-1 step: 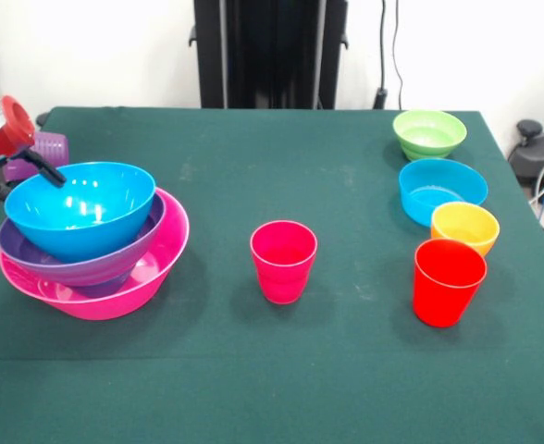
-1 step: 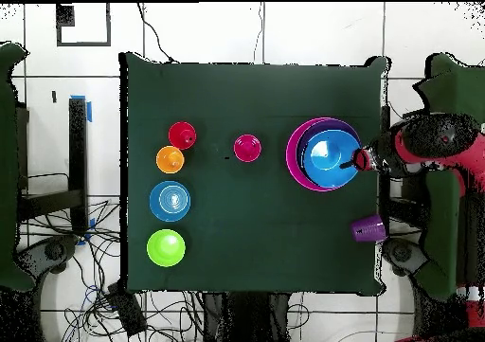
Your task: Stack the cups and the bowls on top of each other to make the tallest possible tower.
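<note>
At the table's left stands the tower: a huge pink bowl (image 1: 152,264) with a purple bowl (image 1: 87,268) and a blue bowl (image 1: 80,208) nested inside it. In the overhead view the same tower (image 2: 296,164) shows with its blue bowl (image 2: 327,156) on top. My gripper (image 1: 50,171) (image 2: 361,158) reaches in from the table's side and sits at the blue bowl's rim. Whether it grips the rim does not show. A purple cup (image 1: 41,148) (image 2: 368,228) lies on its side behind the stack. The magenta cup (image 1: 283,261) (image 2: 246,148) stands upright mid-table.
Along the other side runs a row: red cup (image 1: 449,282) (image 2: 182,135), orange cup (image 1: 464,225) (image 2: 170,159), cyan bowl (image 1: 441,190) (image 2: 170,201), green bowl (image 1: 429,134) (image 2: 166,248). The red arm (image 2: 426,149) hangs over the table's edge beside the stack.
</note>
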`<act>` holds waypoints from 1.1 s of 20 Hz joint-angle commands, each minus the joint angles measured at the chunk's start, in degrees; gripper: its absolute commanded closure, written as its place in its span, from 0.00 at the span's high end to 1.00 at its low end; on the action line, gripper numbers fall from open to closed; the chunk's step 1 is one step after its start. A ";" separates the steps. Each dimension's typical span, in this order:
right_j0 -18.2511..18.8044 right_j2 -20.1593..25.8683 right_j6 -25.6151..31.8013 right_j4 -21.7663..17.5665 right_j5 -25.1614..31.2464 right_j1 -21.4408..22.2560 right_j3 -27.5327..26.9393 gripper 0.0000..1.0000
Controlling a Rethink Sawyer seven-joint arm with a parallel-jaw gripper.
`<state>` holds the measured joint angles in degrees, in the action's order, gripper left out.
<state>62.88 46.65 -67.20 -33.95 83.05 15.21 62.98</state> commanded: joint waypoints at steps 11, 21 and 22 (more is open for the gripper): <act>-3.60 -0.60 11.60 -0.47 1.90 4.91 0.58 1.00; -4.50 -1.01 11.62 -0.31 4.85 7.42 -0.50 1.00; -4.55 -1.08 11.35 -0.16 4.87 7.56 -0.39 1.00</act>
<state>62.48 46.65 -67.20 -33.65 83.07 21.70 63.02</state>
